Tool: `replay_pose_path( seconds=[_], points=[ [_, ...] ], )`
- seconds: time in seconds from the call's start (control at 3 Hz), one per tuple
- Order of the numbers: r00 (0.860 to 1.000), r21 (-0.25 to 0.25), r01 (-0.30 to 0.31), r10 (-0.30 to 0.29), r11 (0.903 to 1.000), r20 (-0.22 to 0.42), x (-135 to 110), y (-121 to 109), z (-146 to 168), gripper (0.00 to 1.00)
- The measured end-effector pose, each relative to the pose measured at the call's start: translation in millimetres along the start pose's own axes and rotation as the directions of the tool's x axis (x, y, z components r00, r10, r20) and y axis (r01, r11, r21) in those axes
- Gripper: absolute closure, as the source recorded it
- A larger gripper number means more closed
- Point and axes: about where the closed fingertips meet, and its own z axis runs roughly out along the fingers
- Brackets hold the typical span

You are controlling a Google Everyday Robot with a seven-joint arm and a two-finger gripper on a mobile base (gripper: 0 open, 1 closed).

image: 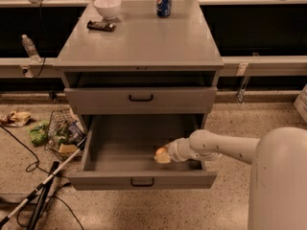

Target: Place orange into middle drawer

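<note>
The middle drawer (103, 150) is pulled out wide, its black handle centred on the front. My arm reaches into it from the right. My gripper (167, 155) is inside the drawer, right of centre and low over the floor near the front wall. It is letting go of the orange (160, 155), a small pale orange ball that sticks out to the left of the fingers. The drawer one tier higher (140, 98) is pushed in.
On the cabinet top (144, 37) stand a white bowl (107, 6), a blue soda can (164, 1) and a dark flat object (100, 26). A wire basket with litter (62, 133), cables and a white stick (36, 190) lie on the floor to the left.
</note>
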Motion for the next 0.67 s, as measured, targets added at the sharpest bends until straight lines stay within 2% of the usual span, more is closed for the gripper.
replay_pose_path(
  seconds=[0.33, 0.67],
  points=[
    [0.998, 0.002, 0.053, -0.053, 0.9986, 0.026, -19.3, 10.2, -19.0, 0.12],
    [0.993, -0.028, 0.111, -0.109, 0.9935, 0.042, -47.1, 29.4, -45.6, 0.00]
  ],
)
